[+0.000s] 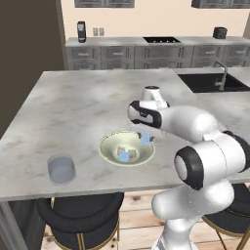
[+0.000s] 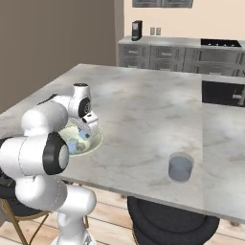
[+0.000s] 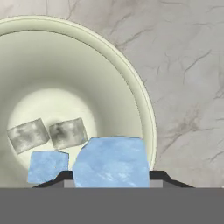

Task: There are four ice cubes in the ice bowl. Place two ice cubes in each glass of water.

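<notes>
1. Firstly, from the left base view, the gripper point(image 1: 146, 139) is seen above the ice bowl point(image 1: 108, 151), closed on a light blue ice cube point(image 1: 145, 140); another cube point(image 1: 124, 156) lies inside, and a glass of water point(image 1: 61, 169) is placed at nine o'clock.
2. From the right base view, the second glass point(image 2: 180, 167) is seen at three o'clock of the bowl, well apart.
3. From the hand view, the held cube is pinched between the fingertips point(image 3: 159, 176); two whitish cubes point(image 3: 27, 135) and a blue one are left in the bowl.
</notes>
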